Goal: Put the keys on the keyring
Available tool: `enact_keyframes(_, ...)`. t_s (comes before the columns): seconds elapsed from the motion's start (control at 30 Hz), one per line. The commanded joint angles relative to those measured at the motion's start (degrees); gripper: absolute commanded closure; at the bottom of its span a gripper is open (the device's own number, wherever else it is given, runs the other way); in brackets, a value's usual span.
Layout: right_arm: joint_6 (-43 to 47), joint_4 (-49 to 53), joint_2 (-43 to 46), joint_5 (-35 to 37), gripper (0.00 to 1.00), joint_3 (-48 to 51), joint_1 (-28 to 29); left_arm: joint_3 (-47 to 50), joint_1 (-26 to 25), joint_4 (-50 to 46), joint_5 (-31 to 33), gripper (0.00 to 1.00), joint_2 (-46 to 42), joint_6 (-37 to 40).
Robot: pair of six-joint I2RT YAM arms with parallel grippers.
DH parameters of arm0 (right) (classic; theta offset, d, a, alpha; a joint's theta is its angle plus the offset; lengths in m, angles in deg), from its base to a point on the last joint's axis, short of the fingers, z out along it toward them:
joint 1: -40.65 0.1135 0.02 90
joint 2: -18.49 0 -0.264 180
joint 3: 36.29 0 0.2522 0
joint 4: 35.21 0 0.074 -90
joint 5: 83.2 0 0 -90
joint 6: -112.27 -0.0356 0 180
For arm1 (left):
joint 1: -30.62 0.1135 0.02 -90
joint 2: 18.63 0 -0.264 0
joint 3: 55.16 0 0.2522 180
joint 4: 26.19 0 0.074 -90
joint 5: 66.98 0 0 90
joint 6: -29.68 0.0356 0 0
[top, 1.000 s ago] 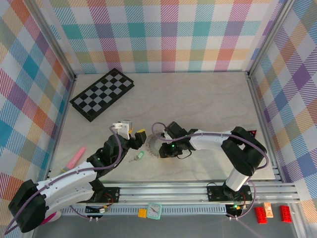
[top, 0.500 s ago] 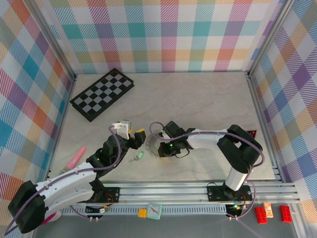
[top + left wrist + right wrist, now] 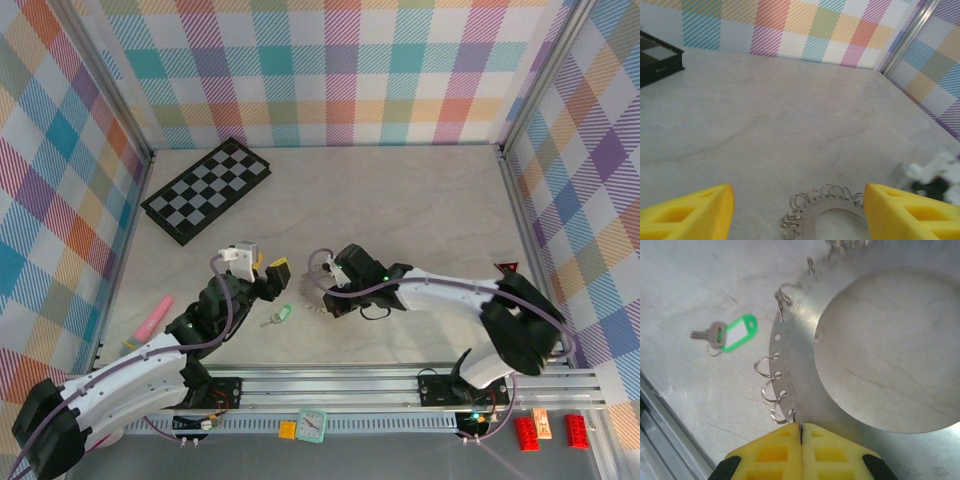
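The keyring [image 3: 795, 360] is a flat grey metal ring with small wire loops along its rim, lifted off the table [image 3: 311, 296]. My right gripper [image 3: 801, 429] is shut on its near rim, yellow pads pressed together over the metal edge. One key [image 3: 727, 334] with a green tag lies flat on the table left of the ring [image 3: 278, 317], apart from it. My left gripper [image 3: 799, 207] is open, its yellow fingers clear of the ring. In the top view the left gripper [image 3: 264, 272] sits just left of the ring.
A black-and-grey chessboard [image 3: 207, 189] lies at the back left. A pink object [image 3: 152, 318] rests by the left wall. Aluminium rails [image 3: 400, 385] run along the near edge. The right arm's white wrist [image 3: 935, 175] shows at the left wrist view's right side.
My right gripper has closed on the keyring's rim and its elbow has swung out to the right. The left gripper has shifted slightly and stayed open.
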Motion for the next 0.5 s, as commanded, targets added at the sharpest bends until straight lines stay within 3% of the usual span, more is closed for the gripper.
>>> enact_keyframes(0.0, 7.85, -1.83, 6.03, 6.35, 1.00, 2.12, 0.28, -1.89, 0.46, -2.72, 1.10, 0.32, -2.21, 3.72)
enact_keyframes(0.27, 25.00, -0.73, 17.05, 15.74, 1.00, 2.61, 0.20, -5.74, 0.41, -5.49, -2.87, 0.35, -4.60, 10.79)
enact_keyframes(0.47, 35.50, -1.45, 19.45, 12.77, 1.00, 0.51, -0.16, -9.03, 0.40, -7.54, -6.54, 0.38, -4.51, 17.04)
